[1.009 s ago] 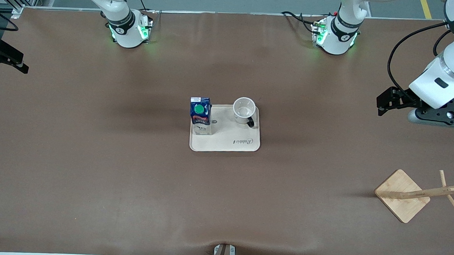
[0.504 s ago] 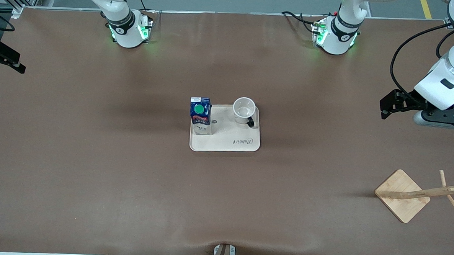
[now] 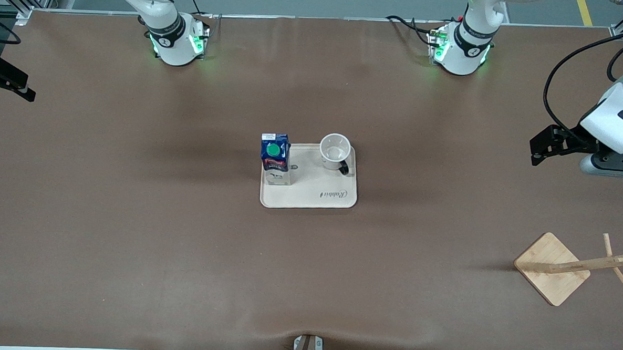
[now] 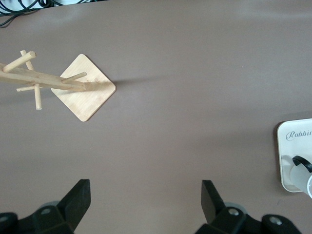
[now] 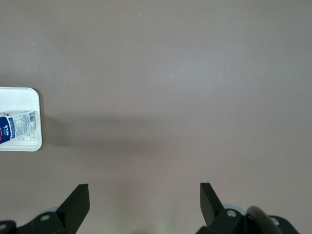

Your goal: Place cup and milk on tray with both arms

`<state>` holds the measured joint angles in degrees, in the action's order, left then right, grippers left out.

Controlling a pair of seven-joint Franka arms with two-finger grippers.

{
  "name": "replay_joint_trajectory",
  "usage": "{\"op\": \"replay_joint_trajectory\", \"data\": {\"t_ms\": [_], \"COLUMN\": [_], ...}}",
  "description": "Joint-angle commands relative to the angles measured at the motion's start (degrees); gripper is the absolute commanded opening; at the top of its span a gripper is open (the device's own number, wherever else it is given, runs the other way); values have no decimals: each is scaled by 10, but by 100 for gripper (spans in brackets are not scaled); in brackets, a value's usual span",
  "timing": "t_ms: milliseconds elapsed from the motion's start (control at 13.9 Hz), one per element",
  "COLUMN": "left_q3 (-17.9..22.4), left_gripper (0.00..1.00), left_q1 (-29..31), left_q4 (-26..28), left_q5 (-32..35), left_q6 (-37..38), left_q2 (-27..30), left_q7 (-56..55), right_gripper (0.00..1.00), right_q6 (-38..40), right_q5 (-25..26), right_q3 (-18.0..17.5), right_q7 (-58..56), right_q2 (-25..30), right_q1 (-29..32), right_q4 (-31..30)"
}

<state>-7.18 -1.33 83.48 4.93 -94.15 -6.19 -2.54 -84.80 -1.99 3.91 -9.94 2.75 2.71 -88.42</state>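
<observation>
Milk (image 3: 275, 157) and cup (image 3: 335, 152) both stand upright on the tray (image 3: 310, 198), milk at the end toward the right arm, cup at the end toward the left arm, so judge the placing done and park the arms. Left gripper (image 4: 145, 207) hangs open and empty over bare table well apart from the tray (the wooden stand (image 3: 552, 268) sits out that way, so keep clear of it). Right gripper (image 5: 145, 204), also open and empty, hangs well off the tray's milk end; hold both high and off the tray.

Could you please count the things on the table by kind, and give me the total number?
Tray: 1
Milk carton, standing on the tray: 1
Cup, standing on the tray: 1
Wooden stand, toward the left arm's end of the table: 1
Total: 4
</observation>
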Motion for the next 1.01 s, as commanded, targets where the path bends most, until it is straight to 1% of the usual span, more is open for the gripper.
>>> {"op": "replay_joint_trajectory", "data": {"t_ms": [0, 937], "left_q3": [1, 1], "left_gripper": [100, 100], "left_q1": [1, 8], "left_q4": [-3, -2], "left_q5": [-7, -7], "left_q6": [-1, 2], "left_q2": [2, 2], "left_q7": [0, 1], "right_gripper": [100, 100], "right_q6": [0, 1], "right_q5": [-13, -13], "right_q3": [-6, -5], "right_q7": [-5, -5], "right_q2": [2, 2], "right_q1": [12, 13], "right_q4": [-4, -5]}}
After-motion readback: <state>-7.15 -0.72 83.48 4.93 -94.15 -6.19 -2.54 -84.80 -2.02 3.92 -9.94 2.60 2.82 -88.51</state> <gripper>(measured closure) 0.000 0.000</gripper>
